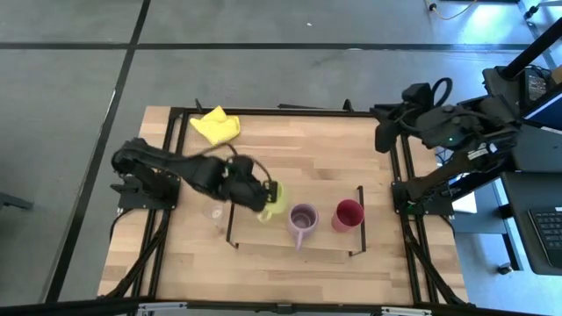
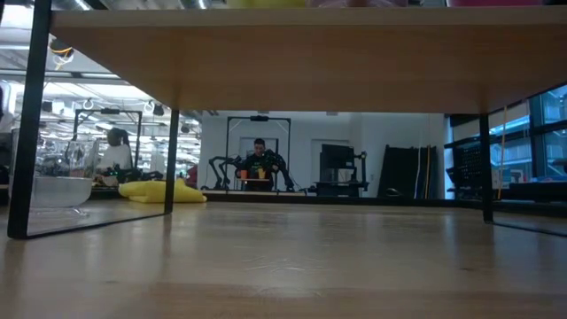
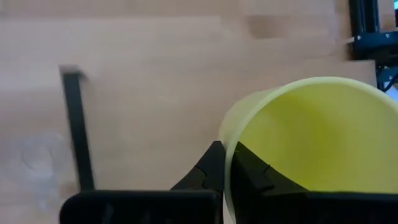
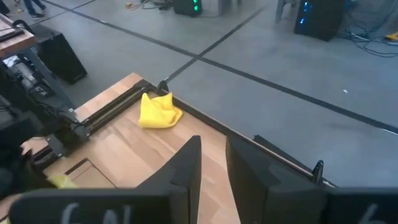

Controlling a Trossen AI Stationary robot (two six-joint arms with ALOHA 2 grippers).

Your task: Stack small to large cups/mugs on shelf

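Now left gripper [image 3: 225, 171] pinches the yellow-green mug's [image 3: 317, 143] rim.

One wooden table [image 1: 263, 254] carries one low shelf [image 1: 325, 244] with two black end frames. Four drinking vessels are in sight: one yellow-green mug [image 1: 272, 209], one purple mug [image 1: 303, 218], one red cup [image 1: 348, 213] and one clear glass [image 1: 212, 211]. One yellow cloth [image 1: 216, 125] lies near a table corner. Two dark robot arms work the scene, one on each side. In the room beyond the table, two people can be counted.
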